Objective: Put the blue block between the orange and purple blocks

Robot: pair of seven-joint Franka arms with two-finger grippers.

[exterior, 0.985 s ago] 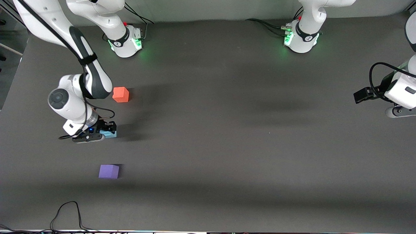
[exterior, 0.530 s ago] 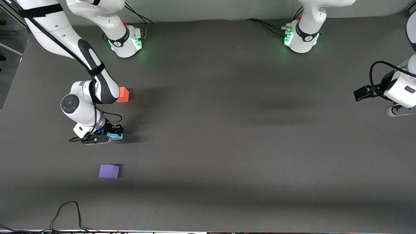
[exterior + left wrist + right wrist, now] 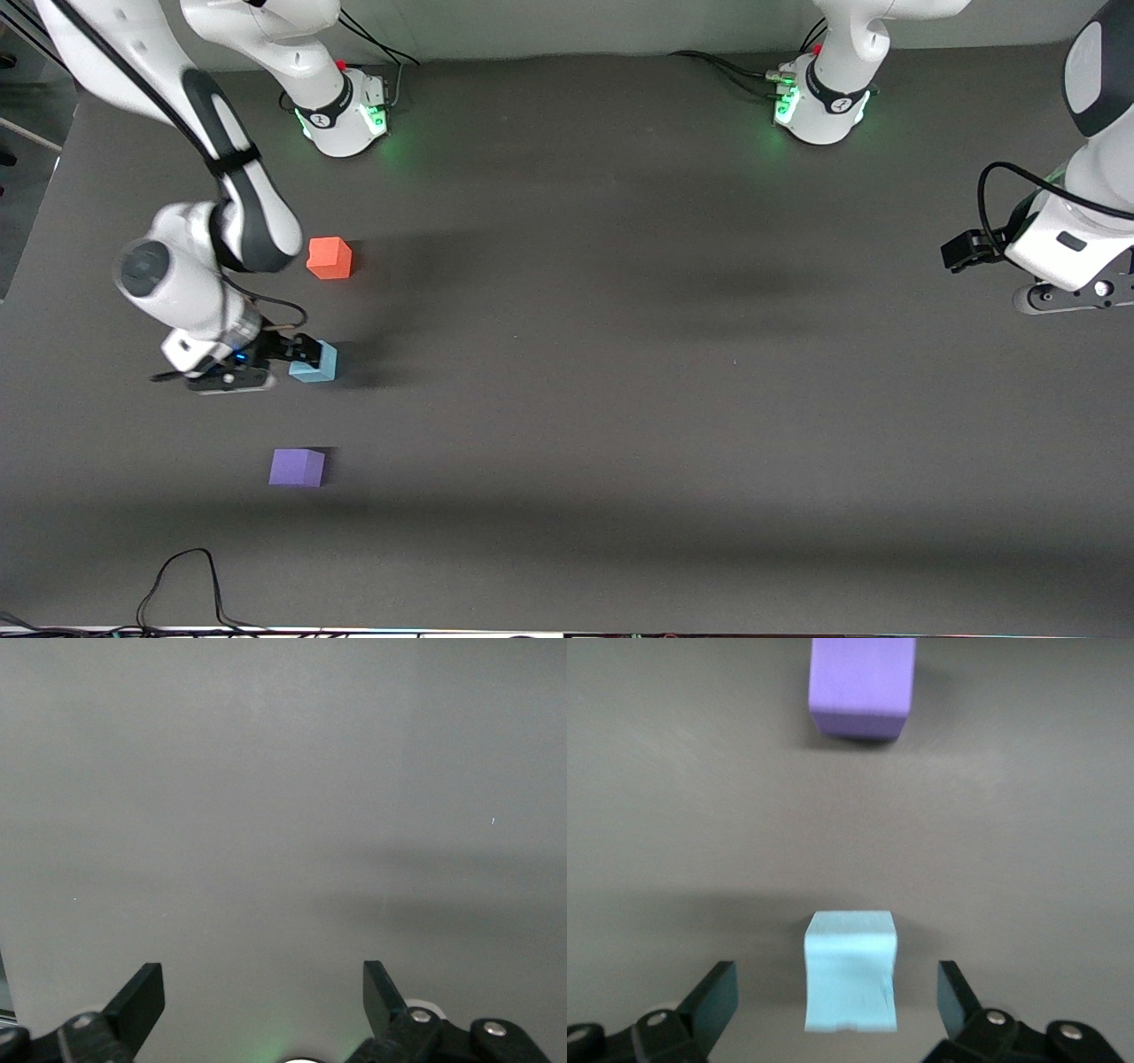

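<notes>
While looking down from the high front camera: finding the blue block (image 3: pixel 314 362) sitting on the dark table (image 3: pixel 620 354), between the orange block (image 3: pixel 330 258) and the purple block (image 3: pixel 297 467), nearer to the camera than the orange one and farther from it than the purple one, all three toward the right arm's end of the table and well apart from each other. Seeing the right gripper (image 3: pixel 282 354) hanging low just beside the blue block, with one dark finger (image 3: pixel 304 347) overlapping the block's upper edge; unable to tell from this view whether touching. Noting the left gripper (image 3: pixel 1074 297) waiting at the left arm's end of the table, well apart from the blocks. Spotting a black cable (image 3: pixel 182 580) looping along the table edge nearest the camera.

Turning to the left wrist view: showing only bare table (image 3: pixel 283 797), with the left gripper (image 3: pixel 263 997) spread wide and holding nothing.

Turning to the right wrist view: showing the right gripper (image 3: pixel 838 997) released, both fingers (image 3: pixel 713 997) standing apart from the blue block (image 3: pixel 850 979), with a clear gap on either side. Resting flat on the table, the blue block lined up with the purple block (image 3: pixel 861 684), bare table lying between the two.
</notes>
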